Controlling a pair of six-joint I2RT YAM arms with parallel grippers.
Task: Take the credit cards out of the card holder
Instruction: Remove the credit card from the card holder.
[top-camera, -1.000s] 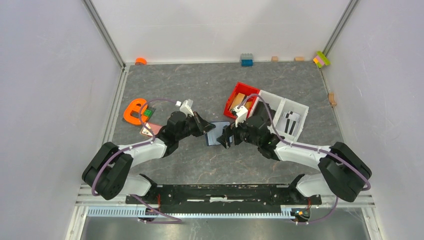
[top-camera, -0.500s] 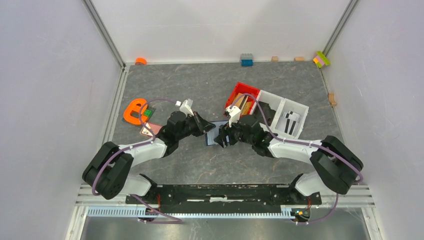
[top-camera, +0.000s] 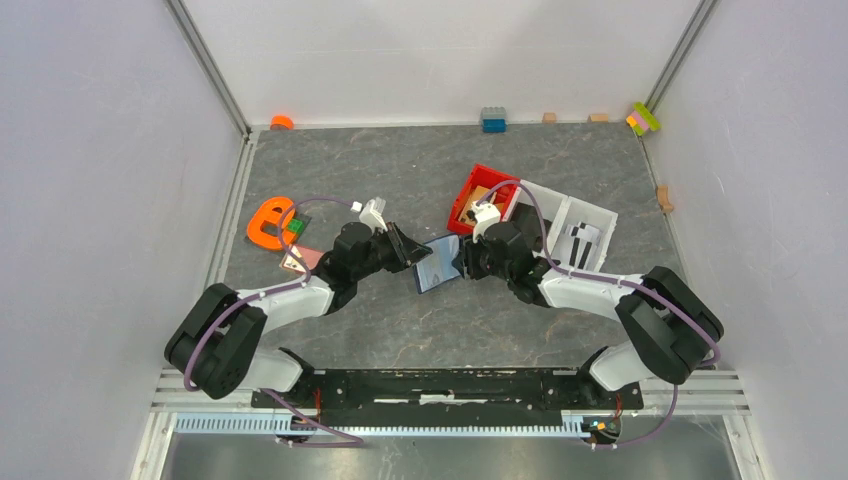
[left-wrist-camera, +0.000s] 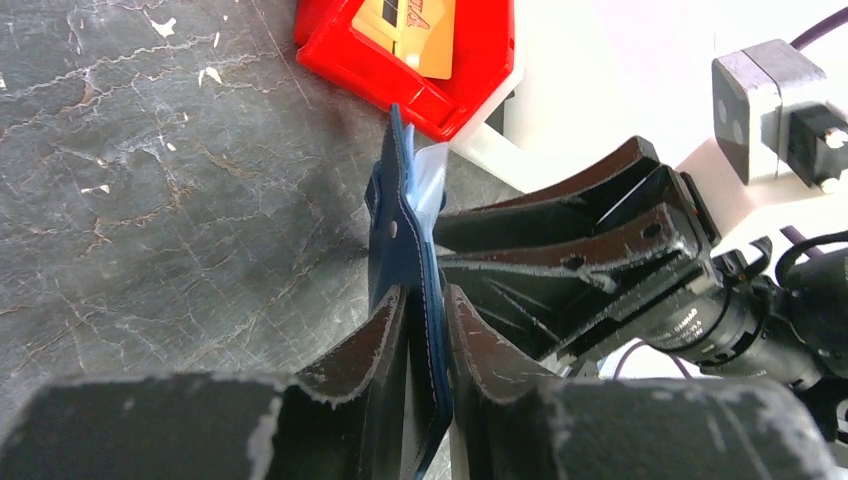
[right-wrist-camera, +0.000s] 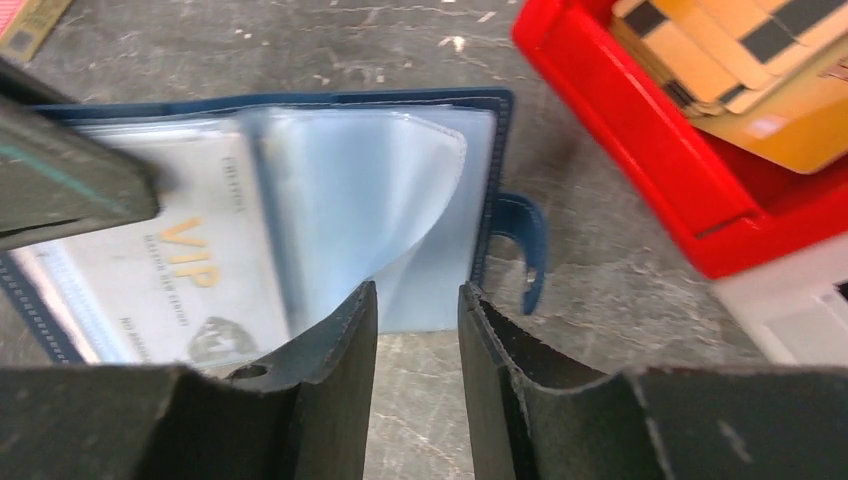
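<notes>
- The left gripper (left-wrist-camera: 425, 300) was pinched shut on the card holder (left-wrist-camera: 398, 200), holding it up just left of the red tray (right-wrist-camera: 640, 140).
- The right gripper (right-wrist-camera: 417, 300) had a small gap and held nothing, right at the clear pockets (right-wrist-camera: 370, 180).
- The pockets looked soft and slippery. The credit card (right-wrist-camera: 180, 270) looked thin and stiff, so its bare edge seemed best to grab.
- How many cards were inside was hidden.

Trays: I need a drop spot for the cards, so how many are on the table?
2: a red tray right of centre, and a white tray directly to its right. None seems hidden.
</notes>
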